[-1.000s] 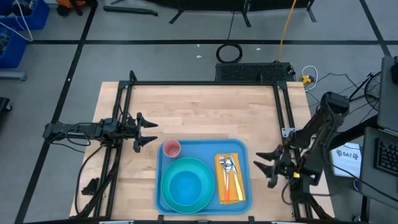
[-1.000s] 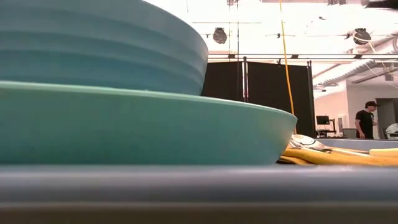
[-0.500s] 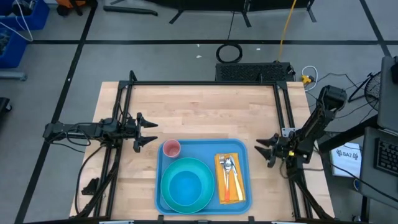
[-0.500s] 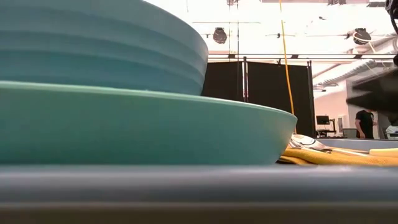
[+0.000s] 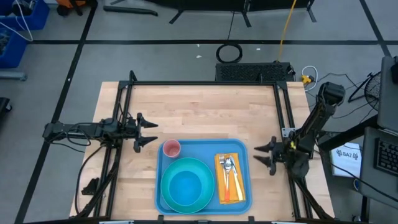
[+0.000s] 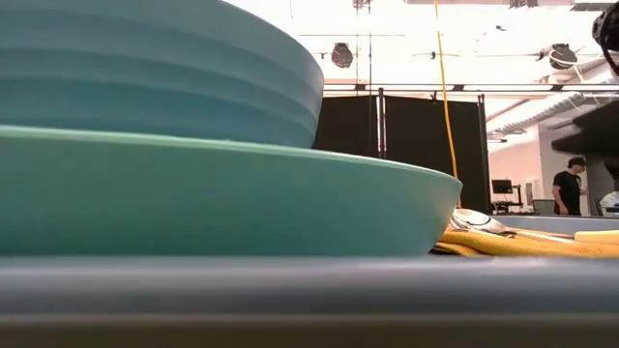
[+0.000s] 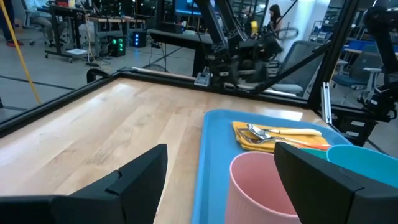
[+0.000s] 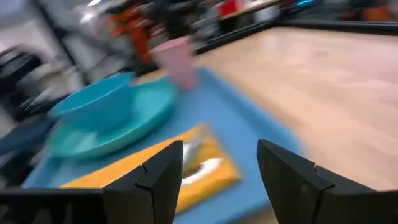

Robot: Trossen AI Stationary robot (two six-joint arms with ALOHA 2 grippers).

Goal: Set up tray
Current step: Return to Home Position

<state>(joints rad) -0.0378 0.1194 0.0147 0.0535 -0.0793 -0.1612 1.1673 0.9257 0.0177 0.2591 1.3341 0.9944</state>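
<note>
The tray (image 5: 202, 148) lies at the near middle of the table (image 5: 199, 106), its near rim close to the table's near edge. Bare wood runs from the tray's far rim to the black frame rail (image 5: 205, 83) at the far side. On the tray, a pink cup (image 5: 171, 148) stands in the far-left corner. A teal plate (image 5: 200, 169) with a blue bowl (image 5: 185, 188) on it sits at the near left. A yellow napkin (image 5: 239, 186) carrying cutlery (image 5: 229, 176) lies on the right.

The left gripper (image 5: 149, 132) hangs over the wood just off the tray's far-left corner, fingers spread and holding nothing, with a strip of wood between it and the rim. The right gripper (image 5: 261, 155) sits beside the tray's right rim, apart from it, over the narrow band of wood before the table's right edge. Its fingers are also spread and empty.

A second ago the right gripper was nearer and its arm leaned lower over the right edge. Half a second ago it was slightly farther than now. The left arm and everything on the tray are unchanged.
</note>
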